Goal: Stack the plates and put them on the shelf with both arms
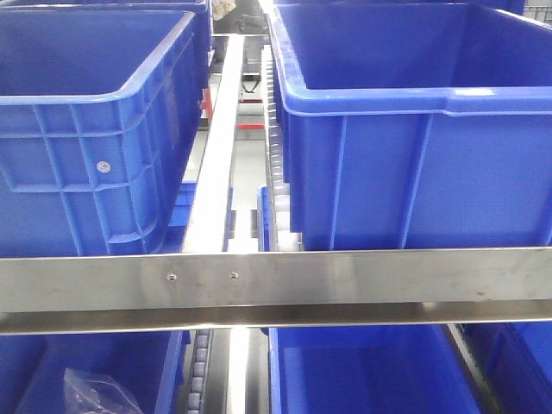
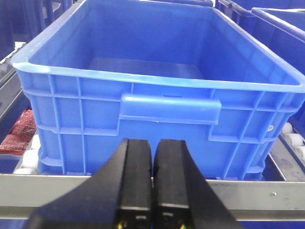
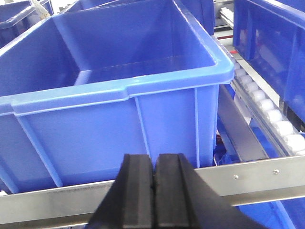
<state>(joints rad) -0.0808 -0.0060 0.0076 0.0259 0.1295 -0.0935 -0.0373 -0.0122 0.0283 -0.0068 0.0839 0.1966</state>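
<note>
Crates fill my view: I see two big blue crates, one [image 1: 95,129] to the left of the shelf's [image 1: 276,280] long steel front rail and one [image 1: 414,129] to the right, both sitting just behind it on the white rollers [image 1: 278,181]. My left tool [image 2: 152,191] is shut tight with nothing in it, just in front of that rail, and my right tool [image 3: 155,195] is shut and empty too. I cannot see the plates in any view.
</note>
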